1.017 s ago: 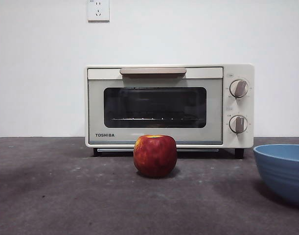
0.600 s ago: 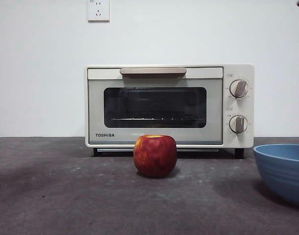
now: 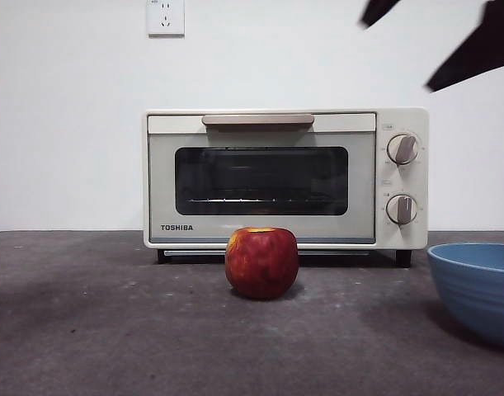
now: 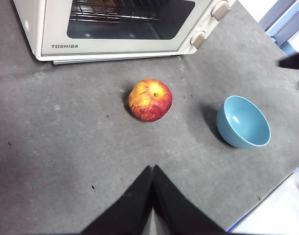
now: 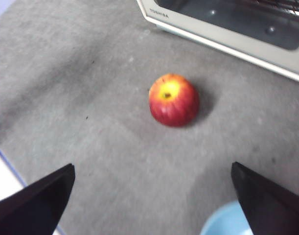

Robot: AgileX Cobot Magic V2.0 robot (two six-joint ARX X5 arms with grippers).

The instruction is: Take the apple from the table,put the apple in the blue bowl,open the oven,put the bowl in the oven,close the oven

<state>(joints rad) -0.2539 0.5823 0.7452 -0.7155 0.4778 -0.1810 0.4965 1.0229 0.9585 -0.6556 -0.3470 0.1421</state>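
While its stem hollow shows yellow, the mottled red apple (image 3: 261,262) sits untouched mid-table (image 3: 111,346), before the shut oven (image 3: 284,177). The blue bowl (image 3: 476,289) stands apart. The right gripper (image 5: 151,193) hovers spread wide; the left gripper (image 4: 152,171) is pressed together.

One apple (image 3: 261,262), one blue bowl (image 3: 476,286), one oven (image 3: 285,179) with two knobs (image 3: 401,149), one wall socket (image 3: 166,17), two grippers: left gripper (image 4: 152,172), right gripper (image 5: 151,183).
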